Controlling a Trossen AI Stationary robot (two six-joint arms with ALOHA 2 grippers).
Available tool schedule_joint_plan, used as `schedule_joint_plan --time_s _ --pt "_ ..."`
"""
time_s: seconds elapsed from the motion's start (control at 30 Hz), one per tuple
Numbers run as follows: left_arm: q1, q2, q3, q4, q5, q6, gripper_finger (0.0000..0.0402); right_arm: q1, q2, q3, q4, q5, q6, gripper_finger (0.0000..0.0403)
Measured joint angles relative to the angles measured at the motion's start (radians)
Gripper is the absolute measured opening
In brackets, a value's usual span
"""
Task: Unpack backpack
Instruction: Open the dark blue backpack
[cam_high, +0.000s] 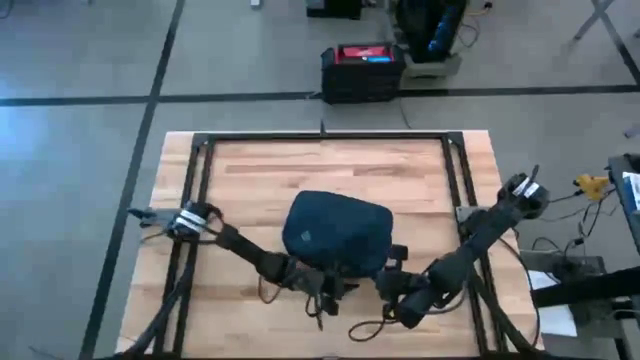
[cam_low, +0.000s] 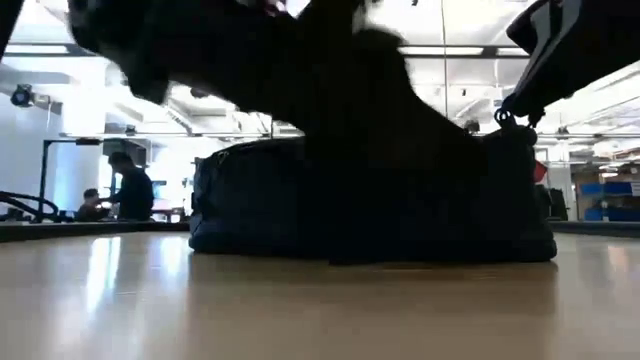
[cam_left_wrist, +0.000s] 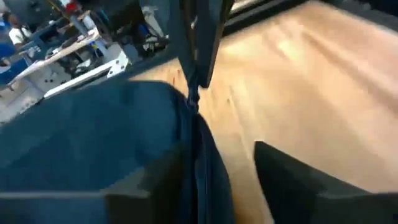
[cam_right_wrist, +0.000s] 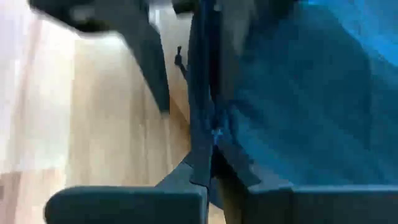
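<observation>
The dark navy backpack (cam_high: 335, 232) lies flat on the wooden table (cam_high: 260, 170), bulging in the low view (cam_low: 260, 205). My left gripper (cam_high: 322, 295) is at its near edge, open. Its fingers (cam_left_wrist: 292, 186) stand on either side of the backpack's seam (cam_left_wrist: 200, 155). My right gripper (cam_high: 393, 270) is at the backpack's near right corner, shut on a narrow navy band (cam_right_wrist: 204, 93) of the bag. The left gripper (cam_right_wrist: 93, 18) shows blurred beyond that band. My left gripper: one finger (cam_left_wrist: 143, 193) lies over the backpack's fabric, and I cannot tell whether it touches. My right gripper pinches the narrow band along the backpack's seam (cam_right_wrist: 208, 168) between its two fingers, slanting down from the table's right. The band runs straight away from the fingers, and the backpack rests on the table.
Black frame rails (cam_high: 320, 140) border the table's far and side edges. Loose cables (cam_high: 365, 328) lie near the front edge. A black case with a red top (cam_high: 362, 68) stands on the floor beyond the table. People (cam_low: 130, 190) sit in the room behind.
</observation>
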Motion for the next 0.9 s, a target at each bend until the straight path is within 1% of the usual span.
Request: schedule_joint_plan --time_s 0.07,0.1,0.13,0.17,0.2,0.23,0.3,0.33,0.37,0.5,0.67,0.8,0.9 --pt "0.006 0.029 0.051 -0.072 -0.053 -0.019 0.0235 0.000 0.000 0.000 -0.001 -0.001 0.000 0.0000" --pt "0.007 0.036 0.074 -0.127 -0.080 -0.030 0.0234 0.001 0.000 -0.001 -0.004 -0.001 0.000 0.0000" --pt "0.007 0.040 0.099 -0.184 -0.103 -0.041 0.0225 0.002 0.000 -0.002 -0.006 -0.001 -0.001 0.0000" --pt "0.006 0.041 0.118 -0.234 -0.126 -0.055 0.0207 0.005 0.000 -0.002 -0.010 -0.001 -0.001 0.0000" --pt "0.003 0.040 0.132 -0.274 -0.146 -0.065 0.0182 0.008 0.000 -0.002 -0.018 -0.001 -0.001 0.0000" --pt "-0.002 0.035 0.140 -0.305 -0.160 -0.068 0.0146 0.010 0.000 -0.002 -0.029 -0.001 -0.002 0.0000" --pt "-0.017 0.017 0.144 -0.341 -0.173 -0.059 0.0060 0.013 0.000 0.000 -0.059 -0.002 -0.002 0.0000" --pt "-0.025 0.009 0.141 -0.348 -0.181 -0.056 0.0031 0.014 0.000 0.000 -0.080 -0.001 0.006 0.0000" --pt "-0.034 -0.004 0.137 -0.363 -0.193 -0.055 0.0019 0.014 0.000 0.000 -0.108 -0.001 0.017 0.0000" --pt "-0.079 -0.074 0.107 -0.487 -0.290 -0.084 0.0002 0.018 0.000 0.000 -0.234 0.002 0.117 0.0000" --pt "-0.151 -0.209 0.014 -0.676 -0.401 -0.217 0.0000 0.027 0.000 -0.003 -0.373 0.010 0.237 0.0000" --pt "-0.219 -0.365 -0.105 -0.789 -0.477 -0.342 0.0000 0.027 0.000 -0.011 -0.396 0.027 0.271 0.0000" --pt "-0.264 -0.503 -0.231 -0.839 -0.543 -0.446 0.0000 0.027 0.000 -0.017 -0.340 0.030 0.281 0.0000"
